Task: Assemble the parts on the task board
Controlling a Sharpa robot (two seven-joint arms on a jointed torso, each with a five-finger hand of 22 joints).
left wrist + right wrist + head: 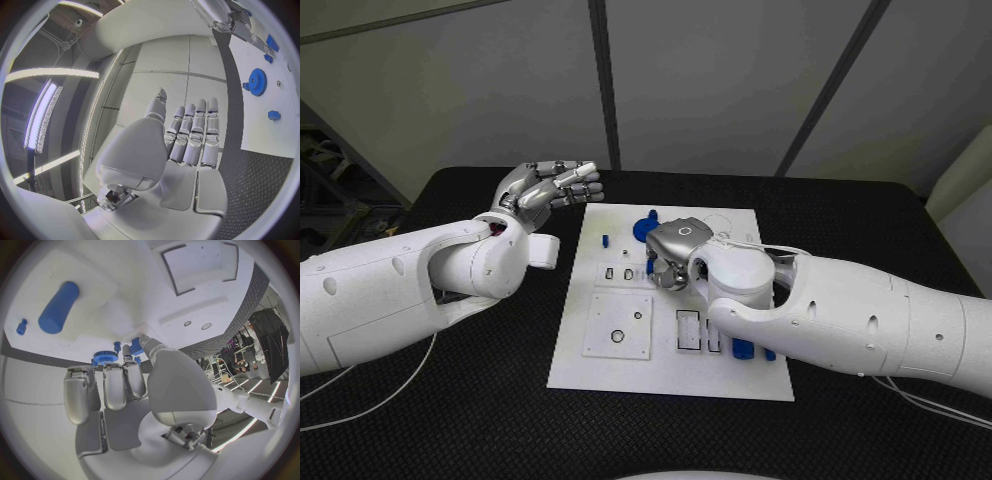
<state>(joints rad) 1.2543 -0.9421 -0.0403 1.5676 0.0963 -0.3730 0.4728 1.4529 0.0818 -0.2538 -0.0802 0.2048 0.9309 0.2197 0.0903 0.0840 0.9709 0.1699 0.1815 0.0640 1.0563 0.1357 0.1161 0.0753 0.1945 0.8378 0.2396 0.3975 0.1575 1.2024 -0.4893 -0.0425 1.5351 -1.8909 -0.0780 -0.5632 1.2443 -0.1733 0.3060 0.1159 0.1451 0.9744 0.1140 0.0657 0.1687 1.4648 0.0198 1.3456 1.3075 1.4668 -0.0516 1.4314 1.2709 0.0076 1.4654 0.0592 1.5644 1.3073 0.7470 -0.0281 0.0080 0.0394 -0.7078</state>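
We see a black bench (pixel 488 420) with a finely textured, woven-looking top that fills the lower part of the head view. Its far edge runs in front of a pale panelled wall (pixel 704 80), whose panels are split by dark seams. A thin white cable (pixel 380 400) lies on the bench near its left edge, curving across the dark surface. Another white cable (pixel 935 402) lies near the right edge. In the left wrist view we see the same dark textured bench top (pixel 250 180) once more.
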